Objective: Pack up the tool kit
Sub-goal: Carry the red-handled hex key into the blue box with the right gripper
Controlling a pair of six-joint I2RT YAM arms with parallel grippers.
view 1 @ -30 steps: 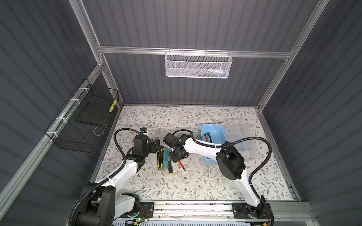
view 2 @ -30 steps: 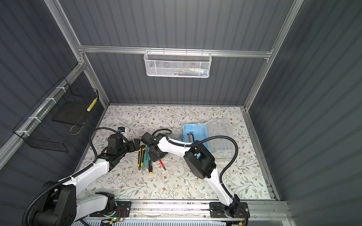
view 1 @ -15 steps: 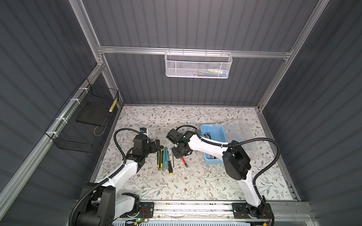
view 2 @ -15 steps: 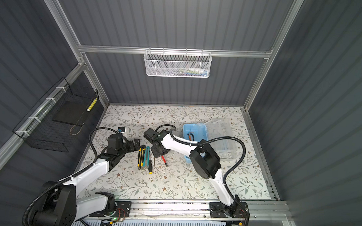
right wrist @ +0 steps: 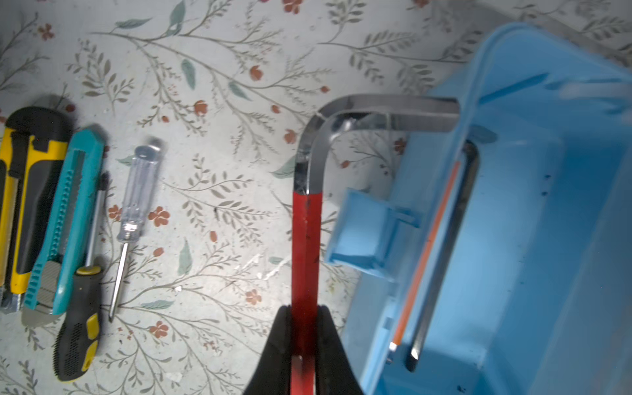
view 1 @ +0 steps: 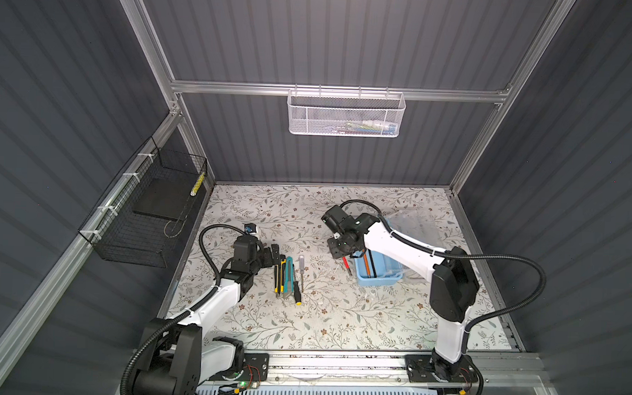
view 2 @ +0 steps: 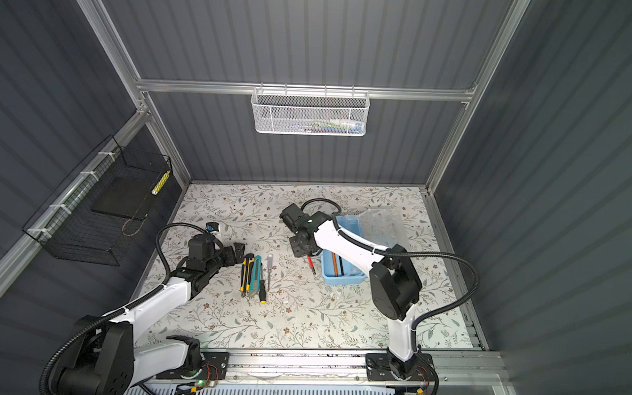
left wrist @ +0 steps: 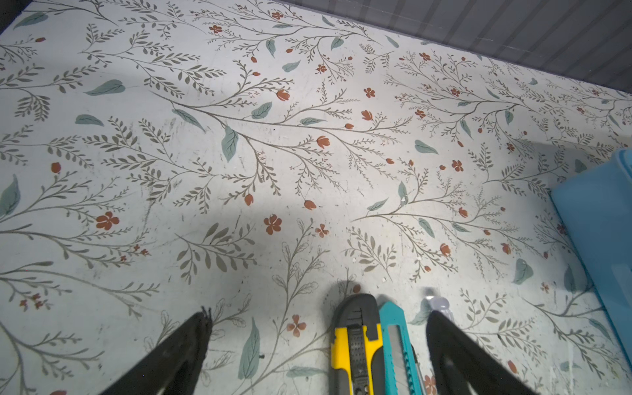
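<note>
The tool kit (view 1: pixel 376 278) (view 2: pixel 342 277) (right wrist: pixel 547 222), a light-blue box, stands open with its clear lid (view 1: pixel 418 223) lying back. An orange tool and a black one (right wrist: pixel 444 256) lie inside. My right gripper (right wrist: pixel 304 309) (view 1: pixel 341 250) is shut on a red-handled L-shaped hex key (right wrist: pixel 306 239) just left of the box; its bent silver end reaches the rim. My left gripper (left wrist: pixel 318 314) (view 1: pixel 274 253) is open at the far end of a row of tools, its jaws either side of the tips of a yellow utility knife (left wrist: pixel 355 345) and a teal one (left wrist: pixel 398 342).
The row also holds a clear-handled screwdriver (right wrist: pixel 136 191) and a black-and-yellow screwdriver (right wrist: pixel 78 325). A white mesh basket (view 1: pixel 346 114) hangs on the back wall, a black wire basket (view 1: pixel 144 214) on the left wall. A small blue-black part is mounted on my left arm's wrist.
My right gripper has carried the red hex key rightward from beside the tool row to the box's left edge. The left arm has not moved.
</note>
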